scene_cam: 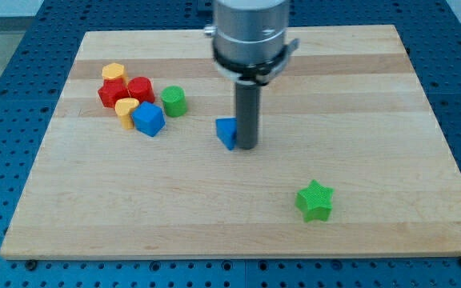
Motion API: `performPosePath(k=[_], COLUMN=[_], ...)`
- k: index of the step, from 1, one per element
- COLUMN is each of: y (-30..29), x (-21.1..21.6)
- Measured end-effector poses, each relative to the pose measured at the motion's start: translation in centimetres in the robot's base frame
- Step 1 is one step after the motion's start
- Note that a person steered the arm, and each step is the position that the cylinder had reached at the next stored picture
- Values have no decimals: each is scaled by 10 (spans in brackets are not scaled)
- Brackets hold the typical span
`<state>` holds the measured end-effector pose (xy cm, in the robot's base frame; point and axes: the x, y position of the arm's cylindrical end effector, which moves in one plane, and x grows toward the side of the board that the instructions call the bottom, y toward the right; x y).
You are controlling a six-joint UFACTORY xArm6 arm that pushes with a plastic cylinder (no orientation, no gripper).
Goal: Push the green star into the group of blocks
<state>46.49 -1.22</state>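
While my tip rests against a small blue plastic block, half hidden behind the rod, the ridged green plastic star lies alone toward the wooden board's lower right, well apart from the red, yellow, blue and green cluster at upper left.

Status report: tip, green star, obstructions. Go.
My tip mid-board, beside small blue block. Green star alone, lower right, untouched. Group of blocks upper left. Blue block near the star's path.
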Motion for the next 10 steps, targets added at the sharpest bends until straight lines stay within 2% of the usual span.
performPosePath(k=[1,2,3,4,5,6,7,8,9,10], y=[-92,-99,7,130,199,194,88,-59,-63,-37], x=[-40,-40,-63,-65,4,83,103,101,102,150])
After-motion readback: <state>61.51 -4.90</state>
